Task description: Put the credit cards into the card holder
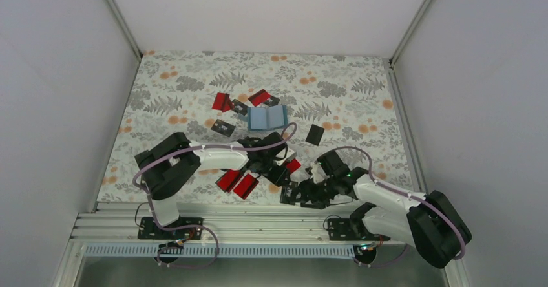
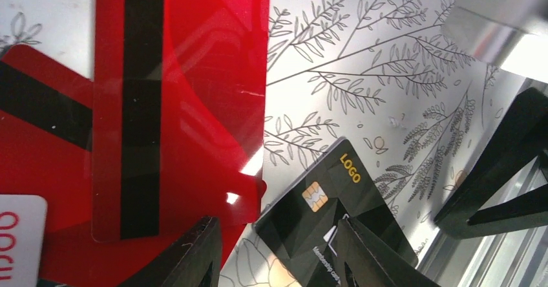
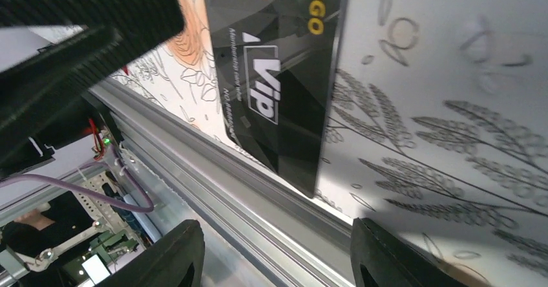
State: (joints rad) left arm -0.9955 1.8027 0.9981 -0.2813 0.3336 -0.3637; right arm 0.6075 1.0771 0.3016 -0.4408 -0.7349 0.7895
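The floral surface (image 1: 362, 106) sits inside white walls, and its near edge drops straight onto a metal rail (image 3: 213, 190).

Your right tool (image 3: 278, 248) hangs low over that edge with its fingers spread and nothing between them. Just ahead of it a black card (image 3: 284, 74) lies flat, one corner almost at the edge. Any push toward you could slide the card off onto the rail, where a flat pick would be much harder.

Your left tool (image 2: 278, 235) is over the same card, also spread and pinching nothing. One finger is above the black card, and the other is beside the edge of a red card (image 2: 187, 106). If you close here, you may trap both cards, or skid off the glossy faces and flick one away.

Both tools are crowding one spot, so a careless move risks them knocking together.

The holder (image 1: 267, 117) lies open farther back, well apart from this card. That makes the carry long, and a thin card held by a corner could twist or drop on the way.

More cards (image 1: 223, 101) lie scattered beside the holder, and a low approach might shove them.
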